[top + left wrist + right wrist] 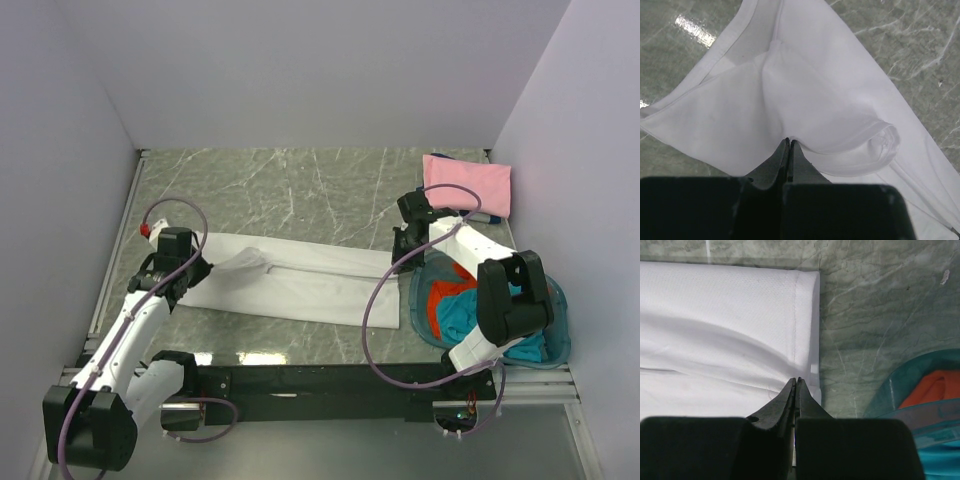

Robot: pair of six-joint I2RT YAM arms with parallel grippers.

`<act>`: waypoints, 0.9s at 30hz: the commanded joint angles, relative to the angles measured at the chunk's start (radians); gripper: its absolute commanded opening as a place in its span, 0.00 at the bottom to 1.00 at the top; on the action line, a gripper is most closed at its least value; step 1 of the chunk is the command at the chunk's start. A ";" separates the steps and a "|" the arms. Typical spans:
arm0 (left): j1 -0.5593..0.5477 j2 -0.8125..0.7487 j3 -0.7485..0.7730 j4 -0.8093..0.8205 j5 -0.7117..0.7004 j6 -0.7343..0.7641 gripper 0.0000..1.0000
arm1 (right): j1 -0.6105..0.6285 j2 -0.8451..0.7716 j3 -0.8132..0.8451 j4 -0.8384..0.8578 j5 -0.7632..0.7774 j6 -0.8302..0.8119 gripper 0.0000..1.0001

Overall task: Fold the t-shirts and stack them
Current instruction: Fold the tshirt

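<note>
Between the fingertips: white t-shirt (300,280) pinched at both ends.
Strip lies on the table (300,190); left fingers (784,159) clamped on a puckered fold, right fingers (790,396) clamped on the hem edge, probably to keep it taut for the next fold.

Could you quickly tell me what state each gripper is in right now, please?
Left gripper: closed, pinching the white t-shirt.
Right gripper: closed on the white t-shirt's hemmed end.
</note>
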State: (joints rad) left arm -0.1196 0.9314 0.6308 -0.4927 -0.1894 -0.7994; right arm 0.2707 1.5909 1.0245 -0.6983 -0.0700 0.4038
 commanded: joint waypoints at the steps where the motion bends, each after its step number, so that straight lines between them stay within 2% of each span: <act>1: -0.003 -0.032 -0.026 -0.006 0.010 -0.034 0.00 | 0.010 -0.029 -0.007 0.010 0.033 0.009 0.00; 12: -0.005 -0.062 -0.089 -0.026 0.047 -0.076 0.00 | 0.028 -0.002 0.011 0.005 0.039 0.012 0.00; 23: -0.008 -0.042 -0.109 -0.093 0.010 -0.190 0.00 | 0.036 0.001 0.008 -0.013 0.068 0.020 0.00; 27: -0.009 -0.089 -0.100 -0.129 -0.047 -0.234 0.00 | 0.036 -0.005 0.005 -0.021 0.094 0.029 0.00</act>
State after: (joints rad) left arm -0.1242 0.8875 0.5274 -0.5892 -0.1802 -0.9783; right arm 0.2989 1.5936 1.0210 -0.7040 -0.0223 0.4152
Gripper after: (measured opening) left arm 0.013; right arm 0.008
